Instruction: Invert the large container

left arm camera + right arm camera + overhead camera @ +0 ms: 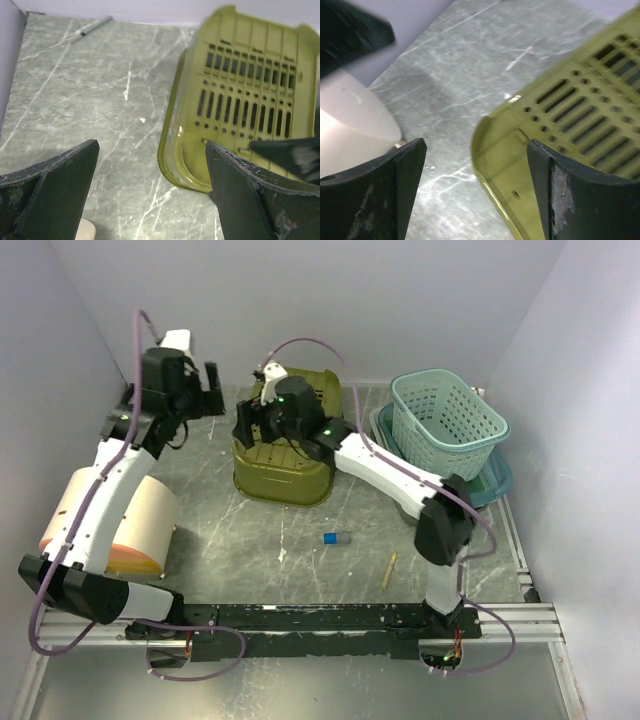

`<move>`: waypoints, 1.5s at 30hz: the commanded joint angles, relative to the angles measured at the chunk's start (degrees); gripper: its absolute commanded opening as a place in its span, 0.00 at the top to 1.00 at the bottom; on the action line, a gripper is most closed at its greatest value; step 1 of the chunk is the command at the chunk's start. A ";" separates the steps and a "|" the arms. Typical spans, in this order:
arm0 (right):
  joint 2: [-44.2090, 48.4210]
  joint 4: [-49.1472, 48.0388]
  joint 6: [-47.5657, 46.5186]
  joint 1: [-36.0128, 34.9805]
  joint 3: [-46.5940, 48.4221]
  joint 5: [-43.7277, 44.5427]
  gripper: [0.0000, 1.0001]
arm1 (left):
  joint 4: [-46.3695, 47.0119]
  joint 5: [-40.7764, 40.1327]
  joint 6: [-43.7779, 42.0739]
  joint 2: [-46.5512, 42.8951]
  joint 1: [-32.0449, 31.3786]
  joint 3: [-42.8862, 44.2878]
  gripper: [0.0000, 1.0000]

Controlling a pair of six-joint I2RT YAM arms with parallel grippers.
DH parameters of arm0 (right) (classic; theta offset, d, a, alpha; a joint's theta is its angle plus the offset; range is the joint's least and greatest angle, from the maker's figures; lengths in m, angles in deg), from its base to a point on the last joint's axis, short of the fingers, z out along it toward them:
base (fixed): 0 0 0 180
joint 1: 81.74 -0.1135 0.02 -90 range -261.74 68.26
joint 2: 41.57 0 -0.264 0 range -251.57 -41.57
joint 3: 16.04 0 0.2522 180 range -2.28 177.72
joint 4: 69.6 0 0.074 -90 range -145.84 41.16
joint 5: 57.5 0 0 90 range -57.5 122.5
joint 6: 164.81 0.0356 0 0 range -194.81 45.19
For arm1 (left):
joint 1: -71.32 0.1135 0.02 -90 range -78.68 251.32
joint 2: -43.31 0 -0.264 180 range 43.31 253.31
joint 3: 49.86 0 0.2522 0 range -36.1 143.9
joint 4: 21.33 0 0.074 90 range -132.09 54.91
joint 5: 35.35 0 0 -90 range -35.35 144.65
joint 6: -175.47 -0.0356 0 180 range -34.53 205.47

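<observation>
Top external showed the large container (285, 475) near the far edge of the tabletop (250, 540), about midway between its left and right edges. It looked mouth-down with the slotted base facing up and its long axis seemingly running near edge to far edge, and the right gripper (252, 425) hovered released over its left side, so the sound finish would be a straight lift clear of the rim. Left wrist showed the left gripper (151, 145) spread wide and empty beside the container, slots uppermost, and right wrist showed the jaws apart above a container corner with nothing between them.
</observation>
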 commanded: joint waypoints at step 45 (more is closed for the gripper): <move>46.22 6.93 -0.52 25.47 -26.18 20.42 0.00 | 2.32 10.20 -11.74 23.88 -33.36 5.49 0.19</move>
